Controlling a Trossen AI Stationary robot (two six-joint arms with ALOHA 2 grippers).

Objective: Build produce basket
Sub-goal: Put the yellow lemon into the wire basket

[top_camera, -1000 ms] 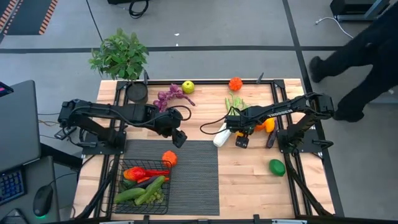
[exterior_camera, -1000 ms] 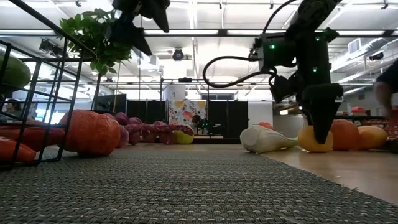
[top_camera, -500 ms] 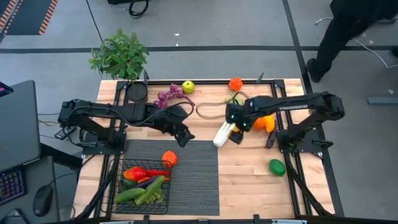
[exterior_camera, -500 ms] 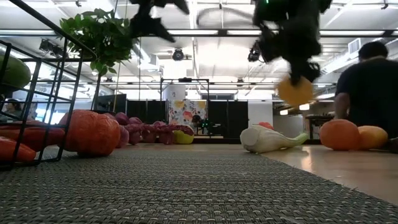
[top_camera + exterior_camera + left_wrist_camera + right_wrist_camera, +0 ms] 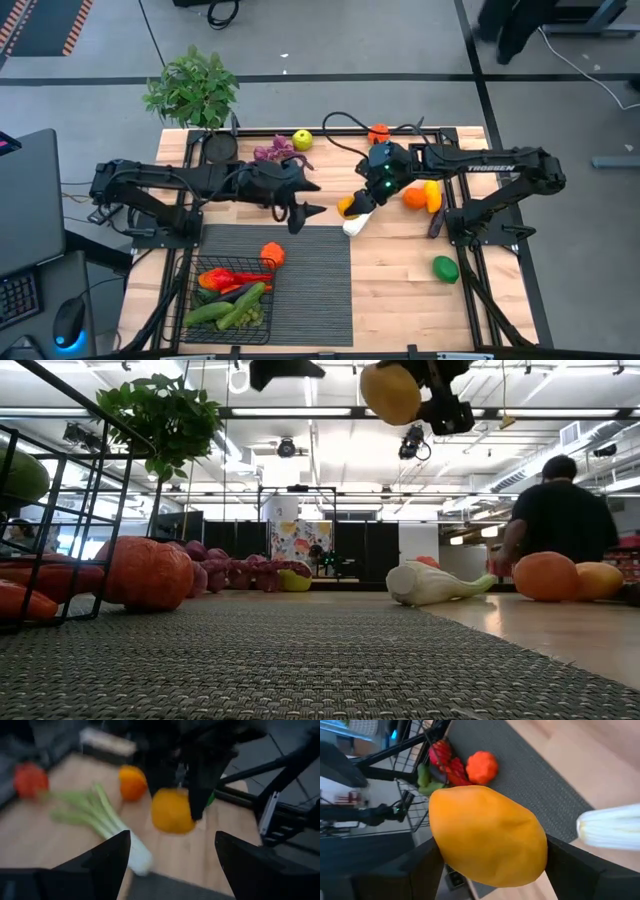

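My right gripper [image 5: 350, 204] is shut on a yellow-orange lemon [image 5: 487, 842], high above the table's middle; it also shows in the low view [image 5: 390, 392]. My left gripper [image 5: 306, 216] is open and empty just left of the lemon, facing it [image 5: 172, 811]. The black wire basket [image 5: 190, 300] stands at the near left on the ribbed mat and holds red peppers [image 5: 225, 276], cucumbers [image 5: 235, 308] and an eggplant. A bumpy orange fruit [image 5: 272, 255] lies on the mat beside the basket. My right gripper pinches the lemon's two sides [image 5: 440, 855] between its two fingers. The fingers come slanting from the table's right. The lemon is lifted clear, well above the table and the leek.
A leek [image 5: 356, 220] lies at the mat's far right corner. An orange [image 5: 414, 197] and a yellow fruit [image 5: 432, 195] lie right of it. Purple grapes [image 5: 270, 152], a green apple [image 5: 302, 140], a red fruit [image 5: 378, 134], a potted plant [image 5: 192, 88] stand at the back; a green fruit [image 5: 445, 268] near right.
My right gripper has lifted the lemon off the table beside the orange and carried it up and toward the table's left, close to my left gripper. My left gripper has gone a little toward the table's right and turned toward the lemon.
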